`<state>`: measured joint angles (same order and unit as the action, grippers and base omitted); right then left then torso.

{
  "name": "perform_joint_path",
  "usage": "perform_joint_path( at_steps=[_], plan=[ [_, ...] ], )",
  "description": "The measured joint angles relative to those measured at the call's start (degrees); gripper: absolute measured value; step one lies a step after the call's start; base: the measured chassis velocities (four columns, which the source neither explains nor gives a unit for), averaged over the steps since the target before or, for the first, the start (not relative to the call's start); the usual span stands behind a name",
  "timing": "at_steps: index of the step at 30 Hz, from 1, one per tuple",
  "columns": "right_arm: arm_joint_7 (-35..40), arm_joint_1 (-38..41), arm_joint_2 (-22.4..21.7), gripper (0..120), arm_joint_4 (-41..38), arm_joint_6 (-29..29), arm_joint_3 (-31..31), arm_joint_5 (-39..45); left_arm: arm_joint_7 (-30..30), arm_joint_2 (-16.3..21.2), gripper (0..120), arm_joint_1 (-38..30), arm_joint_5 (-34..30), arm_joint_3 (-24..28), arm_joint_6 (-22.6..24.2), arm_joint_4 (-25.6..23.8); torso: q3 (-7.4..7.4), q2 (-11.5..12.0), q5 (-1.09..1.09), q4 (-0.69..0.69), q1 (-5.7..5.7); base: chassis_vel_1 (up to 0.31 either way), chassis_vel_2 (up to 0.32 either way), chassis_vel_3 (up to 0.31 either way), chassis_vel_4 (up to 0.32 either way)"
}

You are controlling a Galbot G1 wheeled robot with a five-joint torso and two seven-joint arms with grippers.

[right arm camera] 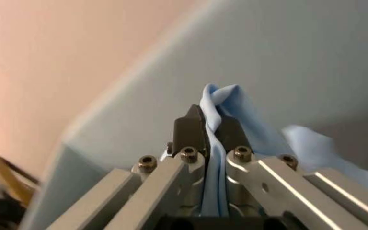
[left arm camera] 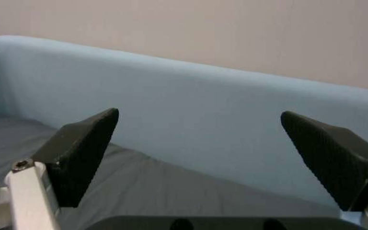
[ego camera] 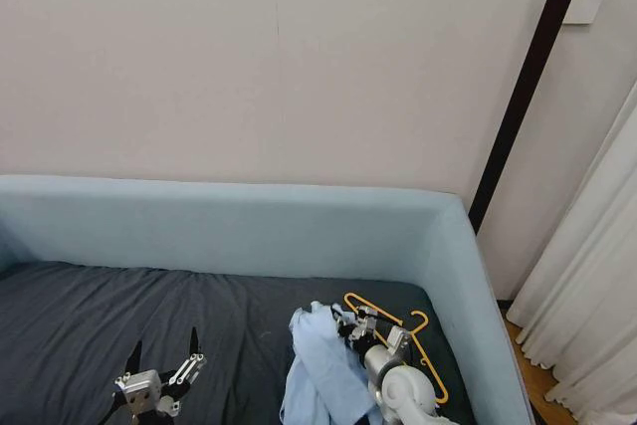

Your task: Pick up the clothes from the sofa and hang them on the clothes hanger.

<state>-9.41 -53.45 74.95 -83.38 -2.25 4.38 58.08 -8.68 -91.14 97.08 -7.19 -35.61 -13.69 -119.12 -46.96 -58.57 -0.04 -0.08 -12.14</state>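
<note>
Two grippers hang over the sofa (ego camera: 249, 226), both low in the head view. The R gripper (ego camera: 346, 319) is near the seat's right end, close to the right armrest (ego camera: 453, 276), and it's clamped on a fold of the light-blue garment (ego camera: 320, 370). In the R wrist view its black fingers (right arm camera: 187, 127) are pressed together w/ the cloth (right arm camera: 225, 103) squeezed btw them and poking out past the tips of the R gripper (right arm camera: 208, 117). The garment is bunched up, its top at the claw and the rest draping down toward the dark grey seat cover (ego camera: 80, 316). Its lower part runs off the bottom of the head view, so can't tell how much lies on the seat. An orange hanger (ego camera: 423, 355) lies on the seat cover just beside the garment, on the armrest side, partly behind the R arm. The L gripper (ego camera: 164, 345) is over the seat's middle, well apart from the garment, fingers spread wide and holding nothing. In the L wrist view the L gripper (left arm camera: 198, 115) points at the pale blue backrest (left arm camera: 171, 86). A beige wall (ego camera: 279, 57) stands behind the sofa. A dark post (ego camera: 523, 87) and a white curtain (ego camera: 597, 276) are past its right end.
</note>
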Motion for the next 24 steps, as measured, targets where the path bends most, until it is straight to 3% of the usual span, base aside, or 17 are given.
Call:
perform_joint_path(
  at_steps=[2, 6, 15, 24],
  plan=[
    [-8.5, 1.2, -3.5, 0, -2.5, -4.5, 0.1, 7.6, -0.1, -0.3, 100, -0.5, 0.1, 0.6, -0.9, 1.4, 0.0, 0.0, 0.0, 0.0, 0.0, 0.0, 0.0, 0.0, 0.0],
    [-11.7, 2.1, -4.4, 0, -2.2, -5.6, -0.6, 9.3, -0.2, -0.2, 100, -0.9, 0.0, 1.0, -1.1, 1.8, 0.0, 0.0, 0.0, -0.01, 0.0, 0.0, 0.0, 0.0, 0.0],
    [-10.5, 11.5, -7.2, 0, -2.8, -9.3, -5.4, 14.3, -0.3, 0.5, 100, -1.0, -0.3, 1.0, -1.1, 1.2, 0.0, 0.0, 0.0, 0.01, -0.01, 0.0, 0.0, 0.0, 0.0],
    [-9.5, 27.8, -11.5, 0, -1.4, -10.3, -15.1, 21.2, -0.3, 0.0, 100, -1.2, -0.2, 1.3, -1.2, 0.7, 0.0, 0.0, 0.0, -0.01, -0.01, 0.0, 0.0, 0.0, 0.0]
  ],
)
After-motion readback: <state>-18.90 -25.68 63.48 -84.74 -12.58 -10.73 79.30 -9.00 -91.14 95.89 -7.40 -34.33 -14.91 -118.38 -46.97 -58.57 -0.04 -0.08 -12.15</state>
